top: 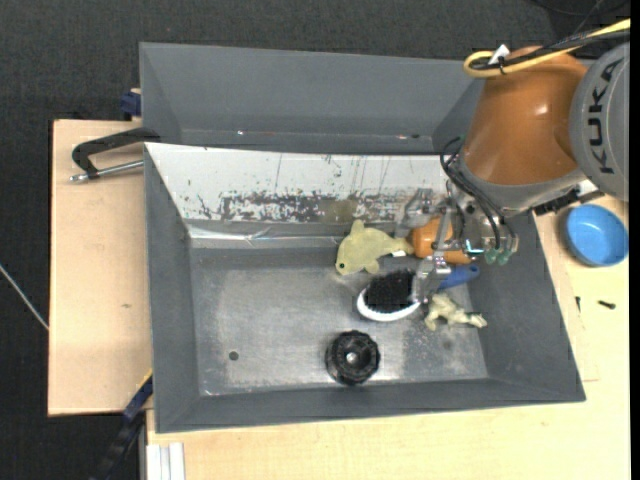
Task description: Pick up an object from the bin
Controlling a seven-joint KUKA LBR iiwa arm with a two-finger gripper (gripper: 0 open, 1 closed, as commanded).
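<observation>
While the jaws hang low at the right end of the bin, over an orange piece beside a black brush — clenched or released, I cannot tell — this looks like the grasping step; next, close squarely on 1 item.

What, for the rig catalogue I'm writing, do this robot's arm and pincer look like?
A glossy orange rounded cover wraps the wrist. Beside it, the grey arm link carries black KUKA lettering. A pale yellow cable runs over the cover's top, and thin black cables loop beneath it. The pincer is a small silvery metal assembly.
</observation>
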